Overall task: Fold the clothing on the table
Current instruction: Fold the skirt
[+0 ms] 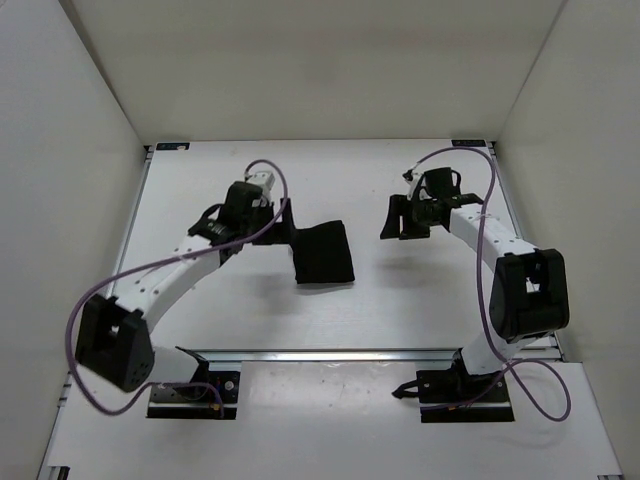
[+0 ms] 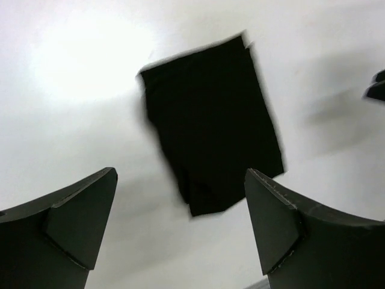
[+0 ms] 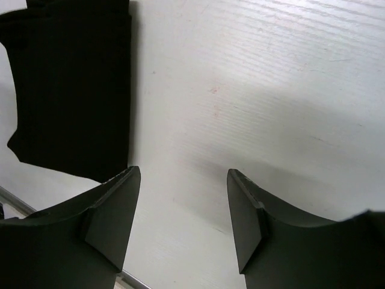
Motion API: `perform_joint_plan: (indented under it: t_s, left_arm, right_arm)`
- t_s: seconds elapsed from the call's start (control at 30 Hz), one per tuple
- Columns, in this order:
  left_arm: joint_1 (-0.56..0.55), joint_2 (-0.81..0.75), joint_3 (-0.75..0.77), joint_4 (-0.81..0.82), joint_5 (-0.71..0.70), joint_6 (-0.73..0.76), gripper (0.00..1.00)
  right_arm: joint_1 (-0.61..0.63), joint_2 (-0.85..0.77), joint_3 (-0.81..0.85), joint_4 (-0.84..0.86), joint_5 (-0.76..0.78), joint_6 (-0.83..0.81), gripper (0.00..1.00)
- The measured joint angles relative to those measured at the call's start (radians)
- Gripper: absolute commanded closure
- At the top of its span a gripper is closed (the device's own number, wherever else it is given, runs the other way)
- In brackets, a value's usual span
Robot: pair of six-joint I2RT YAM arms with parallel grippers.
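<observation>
The clothing (image 1: 324, 252) is a small, compact black rectangle, folded and lying flat on the white table (image 1: 360, 310) between the two arms. My left gripper (image 1: 283, 222) hovers just left of it, jaws wide open and empty. In the left wrist view the clothing (image 2: 212, 123) lies beyond the spread fingers (image 2: 81, 220), apart from them. My right gripper (image 1: 400, 218) is to the right of the cloth, open with nothing held. The right wrist view shows the clothing (image 3: 72, 84) at the upper left, beside the left finger (image 3: 114, 211), with bare table between the fingers.
White walls (image 1: 60, 130) stand on the left, back and right of the table. A silver rail (image 1: 330, 354) runs across the near side, with the black base plates (image 1: 195, 395) of both arms in front of it. Purple cables (image 1: 490, 200) loop off each arm.
</observation>
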Motion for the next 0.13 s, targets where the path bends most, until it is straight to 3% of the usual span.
perform_joint_plan:
  t_s: [0.13]
  left_arm:
    - [0.03,-0.161,-0.204,-0.042,-0.063,-0.032,0.01]
  right_arm:
    - [0.05,0.0,0.013,-0.023,0.008,-0.016,0.42]
